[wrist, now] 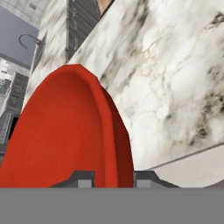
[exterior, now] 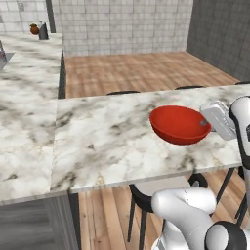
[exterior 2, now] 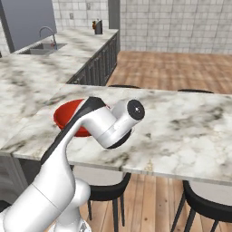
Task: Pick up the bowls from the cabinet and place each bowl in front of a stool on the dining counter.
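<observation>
Red bowl: the red bowl (exterior: pixel 178 124) is at the dining counter (exterior: pixel 107 141), over its white top. I cannot tell if it touches the top.
Gripper: the gripper (wrist: pixel 113 178) pinches the bowl's rim, one finger on each side of the wall.
In the way: in the right base view the white arm (exterior 2: pixel 97 124) covers most of the bowl.
Stools: a stool (exterior 2: pixel 206 204) sits under the counter's near edge. Dark stool tops (exterior: pixel 123 92) peek over the far edge.
Other things: a sink with a tap (exterior 2: pixel 47 38) is on the far worktop. A small dark pot (exterior: pixel 43 31) and an orange thing (exterior: pixel 34 29) stand by the tiled wall.
</observation>
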